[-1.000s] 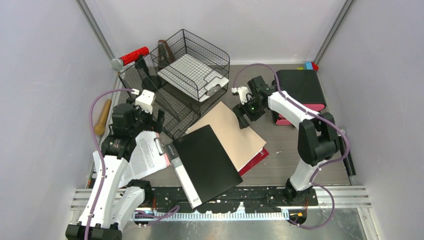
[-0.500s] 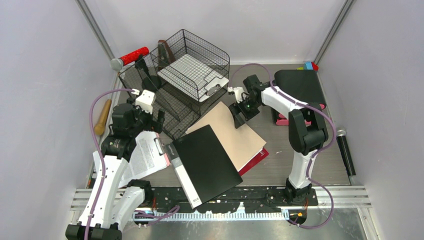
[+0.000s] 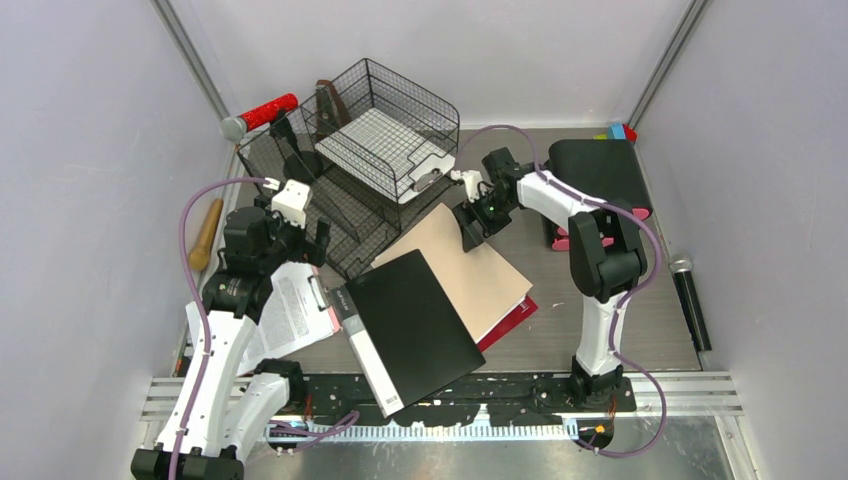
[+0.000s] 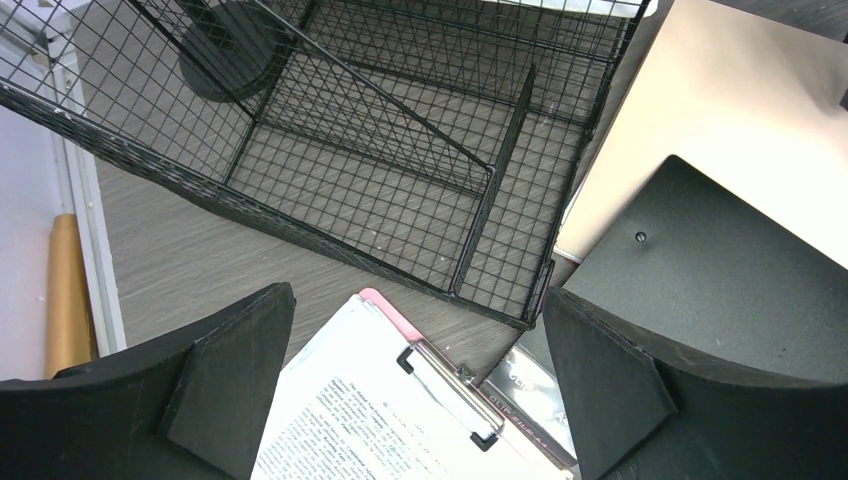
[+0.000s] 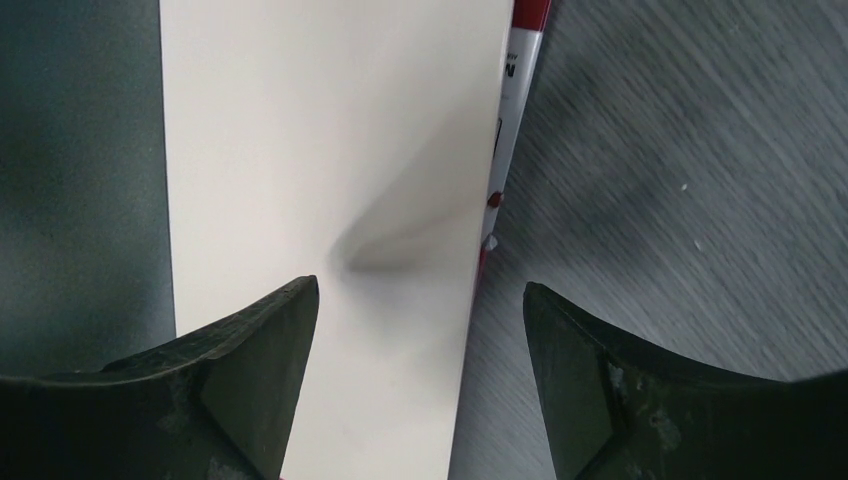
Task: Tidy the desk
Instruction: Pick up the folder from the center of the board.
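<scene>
The counter (image 3: 548,342) is lying flat and level, showing a grey wood-grain top with horizontal streaks; it is running between pale lilac-grey walls (image 3: 90,150) at the left, back and right, and ending at a metal rail (image 3: 690,395) along its near edge

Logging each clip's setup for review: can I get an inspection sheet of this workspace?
Surface: grey wood-grain, bare mainly at right.
Job's things: desk, crowded, unsorted.
Clutter: tan folder over red folder, black binder overlapping; printed clipboard; wire rack holding second clipboard; drawer unit; red microphone, black microphone, wooden stick by the walls.
Grippers: left gripper open above printed clipboard; right gripper open over tan folder's edge.
Cables: purple cables loop beside both arms.
Surroundings: pale walls, front metal rail.
</scene>
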`<state>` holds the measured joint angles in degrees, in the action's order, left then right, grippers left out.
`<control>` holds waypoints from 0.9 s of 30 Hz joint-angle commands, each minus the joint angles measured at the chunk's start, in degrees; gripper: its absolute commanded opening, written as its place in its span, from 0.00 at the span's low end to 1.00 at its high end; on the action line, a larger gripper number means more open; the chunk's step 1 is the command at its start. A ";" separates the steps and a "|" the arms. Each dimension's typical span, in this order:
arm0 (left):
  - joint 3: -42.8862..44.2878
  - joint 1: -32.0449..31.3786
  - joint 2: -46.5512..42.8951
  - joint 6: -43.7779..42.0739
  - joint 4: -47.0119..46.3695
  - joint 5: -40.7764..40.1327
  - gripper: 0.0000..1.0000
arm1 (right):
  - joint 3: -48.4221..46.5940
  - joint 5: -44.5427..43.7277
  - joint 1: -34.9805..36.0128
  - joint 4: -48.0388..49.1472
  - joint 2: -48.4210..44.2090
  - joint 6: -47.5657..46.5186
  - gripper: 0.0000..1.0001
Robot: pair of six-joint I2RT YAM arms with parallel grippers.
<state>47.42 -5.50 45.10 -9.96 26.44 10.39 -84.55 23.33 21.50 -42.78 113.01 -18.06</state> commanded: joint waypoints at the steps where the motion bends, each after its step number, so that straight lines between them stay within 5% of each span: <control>1: 0.13 0.40 -0.29 -0.65 -2.18 1.02 0.99 | -2.36 2.08 -0.23 3.94 1.50 -0.30 0.81; 16: 0.31 0.40 -0.36 -0.56 -2.00 1.12 0.99 | -4.26 8.58 -0.16 2.88 6.28 -0.77 0.72; 27: 0.04 0.40 -0.86 -0.76 -1.93 1.21 0.99 | -5.73 8.23 -0.79 -0.08 6.99 -1.66 0.40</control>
<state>47.42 -5.50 45.10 -9.96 26.44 10.59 -88.07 30.92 20.88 -40.93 120.05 -18.26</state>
